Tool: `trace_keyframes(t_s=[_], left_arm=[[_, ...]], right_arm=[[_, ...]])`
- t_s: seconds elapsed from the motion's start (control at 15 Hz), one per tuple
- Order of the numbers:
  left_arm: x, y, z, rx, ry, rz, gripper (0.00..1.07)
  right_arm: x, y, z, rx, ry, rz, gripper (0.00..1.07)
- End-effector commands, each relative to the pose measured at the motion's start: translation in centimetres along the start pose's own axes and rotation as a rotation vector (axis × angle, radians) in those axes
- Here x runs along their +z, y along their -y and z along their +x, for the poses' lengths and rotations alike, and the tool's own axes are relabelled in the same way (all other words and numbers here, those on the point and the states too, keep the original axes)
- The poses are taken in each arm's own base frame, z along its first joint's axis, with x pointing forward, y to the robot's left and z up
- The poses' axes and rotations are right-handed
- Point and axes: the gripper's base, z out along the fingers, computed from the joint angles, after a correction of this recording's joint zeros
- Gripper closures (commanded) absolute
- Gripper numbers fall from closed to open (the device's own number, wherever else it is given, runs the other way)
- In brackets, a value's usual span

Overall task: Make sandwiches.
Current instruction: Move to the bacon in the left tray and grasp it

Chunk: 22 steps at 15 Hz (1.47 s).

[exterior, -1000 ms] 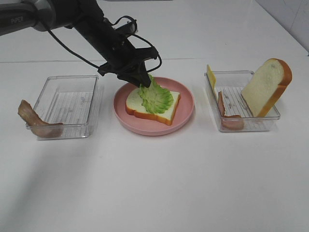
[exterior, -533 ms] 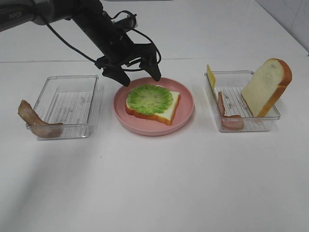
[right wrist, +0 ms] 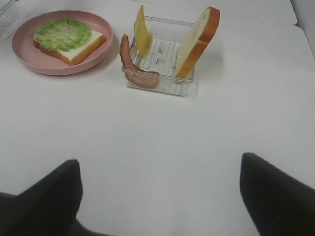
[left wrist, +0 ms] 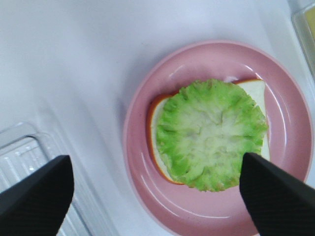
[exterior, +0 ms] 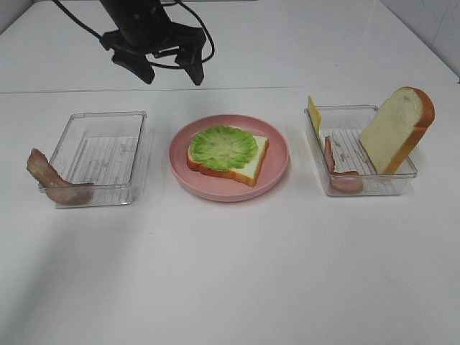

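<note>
Left fingers (left wrist: pixel 34 201) were spread wide and empty with the lettuce (left wrist: pixel 211 132) on the bread slice (left wrist: pixel 253 91) and pink plate (left wrist: pixel 197 56) right below them, while the bacon strip (right wrist: pixel 127 56) at the clear tray (right wrist: pixel 170 88) lay lengthwise straight ahead of the right fingers (right wrist: pixel 44 201), also apart, so that arm's probably nearer.

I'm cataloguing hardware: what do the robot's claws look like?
Both are black. The left claw has two tapered, finely textured fingers, and thin black cables loop beside it. The right claw shows the same dark wedge-shaped fingers. No markings are visible.
</note>
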Motion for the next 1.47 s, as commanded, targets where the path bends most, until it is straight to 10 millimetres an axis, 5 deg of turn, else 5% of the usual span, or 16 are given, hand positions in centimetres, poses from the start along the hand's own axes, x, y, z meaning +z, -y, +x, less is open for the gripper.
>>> trace_keyframes(t_s=[0.07, 0.4, 0.8, 1.13, 1.47], left_arm=[[-4.2, -0.7, -0.2, -0.005, 0.025, -0.043, 0.22], [-10.3, -4.1, 1.3, -0.071, 0.059, -0.109, 0.22], [-14.3, -7.3, 5.4, -0.172, 0.003, -0.210, 0.25], [-14.1, -7.1, 10.4, -0.228, -0.135, -0.246, 0.25], [-11.1, -8.2, 13.7, -0.269, -0.268, -0.268, 0.25]], right_arm=[[-0.2, -0.1, 0.1, -0.005, 0.028, 0.007, 0.31], [-0.2, -0.1, 0.1, -0.005, 0.028, 0.007, 0.31], [-0.2, -0.1, 0.1, -0.005, 0.028, 0.007, 0.31], [-0.2, 0.0, 0.1, -0.006, 0.028, 0.008, 0.31], [-0.2, 0.0, 0.1, -0.006, 0.028, 0.008, 0.31]])
